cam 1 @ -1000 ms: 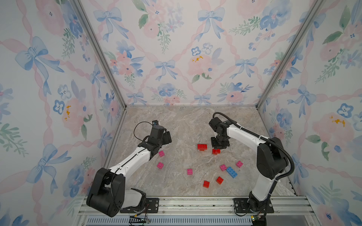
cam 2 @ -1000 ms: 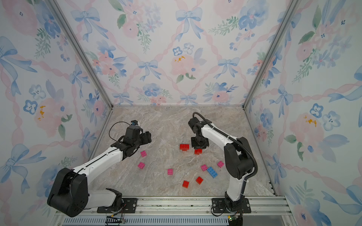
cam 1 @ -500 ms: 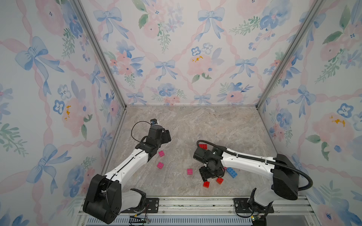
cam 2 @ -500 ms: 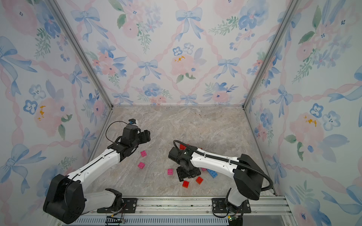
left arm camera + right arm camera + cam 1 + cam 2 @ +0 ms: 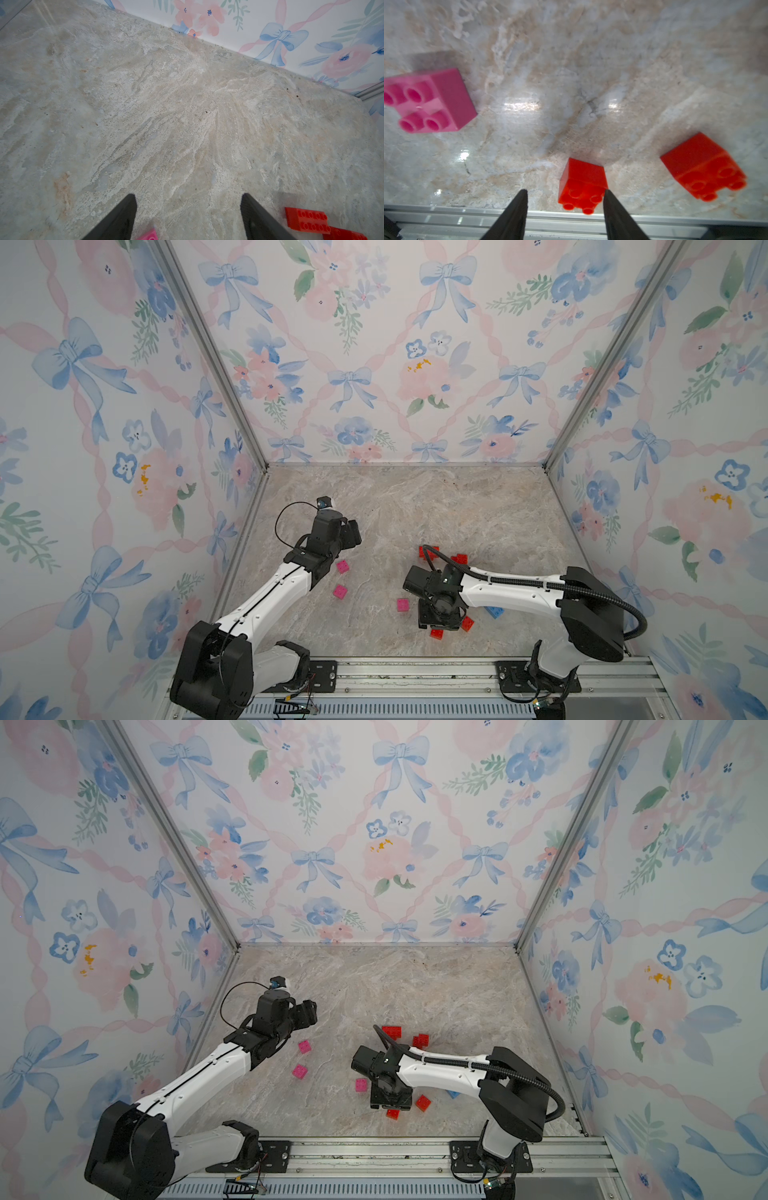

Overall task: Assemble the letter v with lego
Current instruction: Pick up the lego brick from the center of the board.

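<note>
wrist footage from the right arm shows what both top views hide: the right gripper [image 5: 564,190] stands with its jaws apart, a small red brick [image 5: 582,185] partly between the tips, near one finger and clear of the other, just beside the front rail [image 5: 675,216]. a second red brick [image 5: 702,168] and a pink brick [image 5: 427,101] lie either side, farther from the rail. in a top view the blue brick [image 5: 494,611] is half hidden under the right forearm, and the long red brick [image 5: 394,1031] lies well away from the rail, beyond that arm. the right arm stretches low across the marble top [image 5: 415,506], wrist bent down toward the rail. the left arm reaches away from the rail; the left gripper [image 5: 188,195] gapes wide over marble, holding nothing, with another pink brick [image 5: 340,591] and a last pink brick [image 5: 343,566] beside its forearm.
</note>
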{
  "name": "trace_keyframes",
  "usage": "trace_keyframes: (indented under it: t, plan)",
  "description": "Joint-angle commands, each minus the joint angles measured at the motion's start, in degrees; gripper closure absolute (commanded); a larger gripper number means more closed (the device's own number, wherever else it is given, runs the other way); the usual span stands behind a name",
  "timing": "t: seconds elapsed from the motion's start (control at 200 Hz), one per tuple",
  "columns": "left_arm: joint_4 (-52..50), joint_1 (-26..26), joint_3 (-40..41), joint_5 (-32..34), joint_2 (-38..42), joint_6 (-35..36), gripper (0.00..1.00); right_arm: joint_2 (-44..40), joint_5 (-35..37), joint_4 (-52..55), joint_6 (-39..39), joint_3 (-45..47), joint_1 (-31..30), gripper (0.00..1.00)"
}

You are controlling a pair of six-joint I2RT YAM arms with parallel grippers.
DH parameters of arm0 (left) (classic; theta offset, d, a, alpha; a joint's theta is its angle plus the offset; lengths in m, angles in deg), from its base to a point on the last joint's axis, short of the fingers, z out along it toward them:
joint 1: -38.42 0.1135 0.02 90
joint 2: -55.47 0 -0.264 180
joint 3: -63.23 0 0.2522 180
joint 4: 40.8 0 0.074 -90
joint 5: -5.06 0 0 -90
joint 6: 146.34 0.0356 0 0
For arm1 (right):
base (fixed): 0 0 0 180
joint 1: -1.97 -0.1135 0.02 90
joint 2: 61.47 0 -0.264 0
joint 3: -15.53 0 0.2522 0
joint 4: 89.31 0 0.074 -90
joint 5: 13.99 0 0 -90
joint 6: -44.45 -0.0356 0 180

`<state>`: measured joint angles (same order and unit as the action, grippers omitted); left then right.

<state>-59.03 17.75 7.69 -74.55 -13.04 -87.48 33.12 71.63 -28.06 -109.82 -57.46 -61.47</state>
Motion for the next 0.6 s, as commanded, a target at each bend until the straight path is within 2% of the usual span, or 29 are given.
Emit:
trace_keyframes:
  t: [0.0,0.355,0.435,0.595]
  plan:
    - [-1.4,-0.4,0.5,-0.3,0.5,-0.1,0.18,2.7,-1.0,0.6,-1.3,0.8,-0.3,0.45]
    - [-1.4,-0.4,0.7,0.1,0.3,-0.1,0.18,3.1,-0.9,1.6,-0.6,1.1,-0.2,0.42]
    - [-1.3,-0.4,0.7,0.2,0.3,0.0,0.18,3.1,-0.8,1.2,-0.3,1.1,-0.2,0.47]
    - [-1.4,-0.4,0.6,0.3,0.1,-0.1,0.18,3.6,-0.6,1.8,1.5,-0.2,0.2,0.67]
